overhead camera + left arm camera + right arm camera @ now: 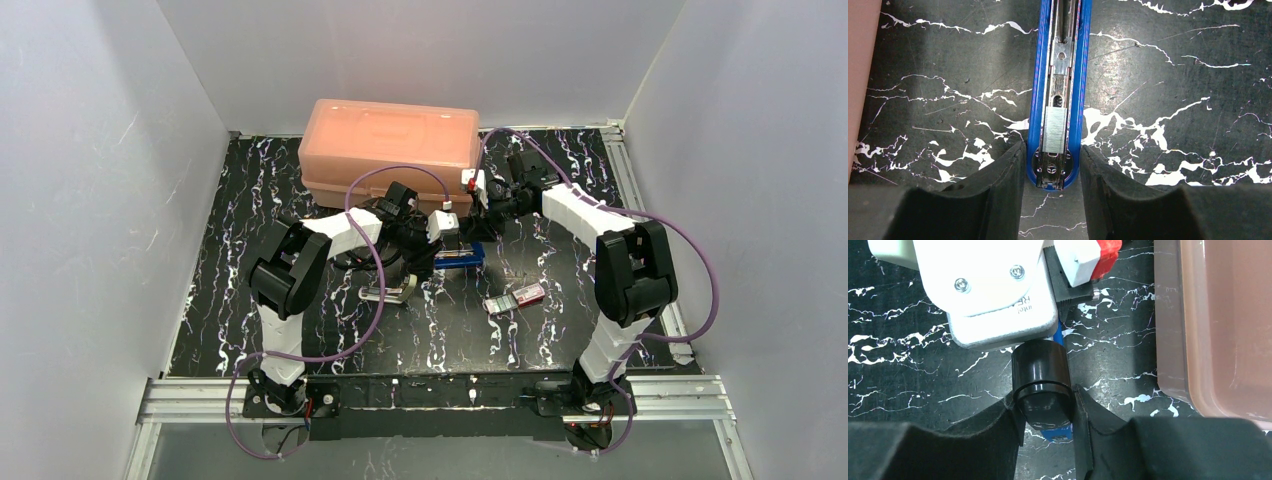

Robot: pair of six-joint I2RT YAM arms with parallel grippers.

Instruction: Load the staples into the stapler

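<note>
The blue stapler [460, 256] lies open on the black marbled table. Its metal channel [1060, 65] faces up, and a silvery strip of staples [1055, 129] lies in it near the front end. My left gripper [1052, 148] is shut on the stapler's blue base, one finger on each side. My right gripper [1046, 393] is shut on the stapler's black top arm [1040, 375], which is swung up above the blue base [1058, 433]. The small pink-red staples box [515, 297] lies on the table in front of the stapler, apart from both grippers.
A large salmon-pink plastic case [390, 148] stands at the back, close to the right gripper [482, 214]; its wall [1173, 330] fills the right of the right wrist view. A grey-silver stapler-like object [388, 292] lies by the left arm. White walls enclose the table.
</note>
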